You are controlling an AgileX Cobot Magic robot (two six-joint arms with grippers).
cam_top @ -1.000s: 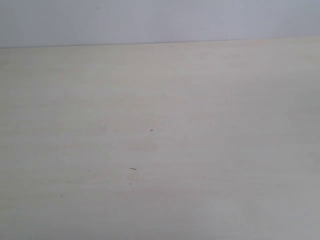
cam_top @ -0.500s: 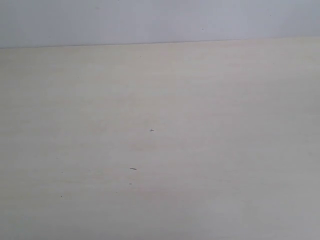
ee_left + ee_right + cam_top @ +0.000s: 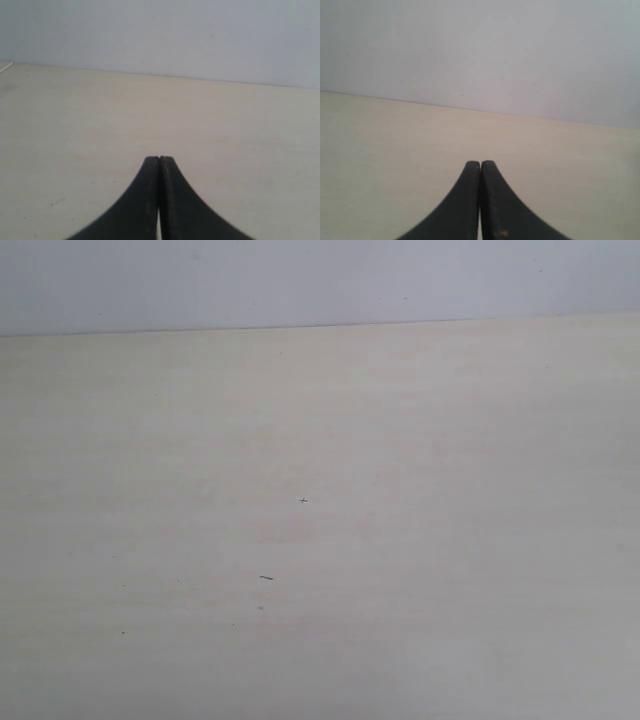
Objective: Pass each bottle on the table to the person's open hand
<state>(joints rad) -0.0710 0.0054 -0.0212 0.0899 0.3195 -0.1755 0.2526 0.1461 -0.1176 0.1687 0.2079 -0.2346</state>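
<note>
Bench [image 3: 400, 540] unchanged, no bottles in view; left hand [image 3: 159, 159] and right hand [image 3: 480, 163] both clenched, empty: no handover under way yet.

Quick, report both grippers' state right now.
Left gripper: shut, holding nothing.
Right gripper: shut, holding nothing.
</note>
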